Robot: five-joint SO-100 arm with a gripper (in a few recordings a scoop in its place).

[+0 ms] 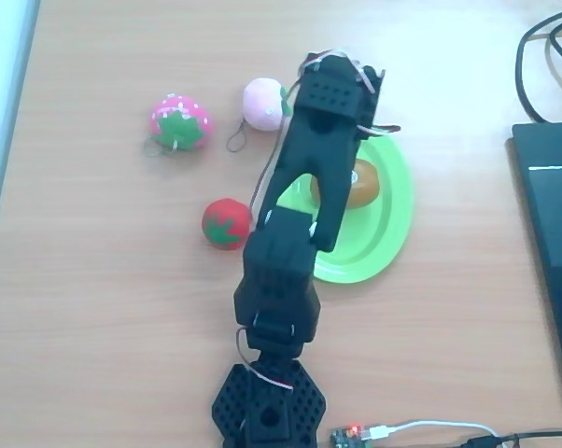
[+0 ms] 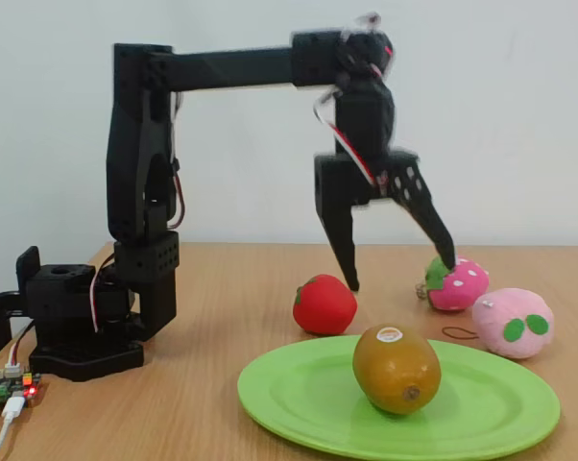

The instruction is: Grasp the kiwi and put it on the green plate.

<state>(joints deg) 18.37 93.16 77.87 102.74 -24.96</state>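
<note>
Gripper (image 2: 397,271): held above the table in the fixed view, fingers spread wide apart, nothing held between them; in the overhead view it is hidden under the black arm (image 1: 304,187). Kiwi (image 2: 397,369): olive-brown, pale round spot on top, seated on the green plate (image 2: 308,408), below the open fingers and apart from them; in the overhead view the kiwi (image 1: 366,183) is partly covered by the arm. Red tomato-like toy (image 2: 325,303): on the table just behind the plate. Pink strawberry toy (image 2: 457,283) and pale pink peach toy (image 2: 513,323): placed side by side at the right of the fixed view. Wooden table (image 1: 94,317): bearing all items.
</note>
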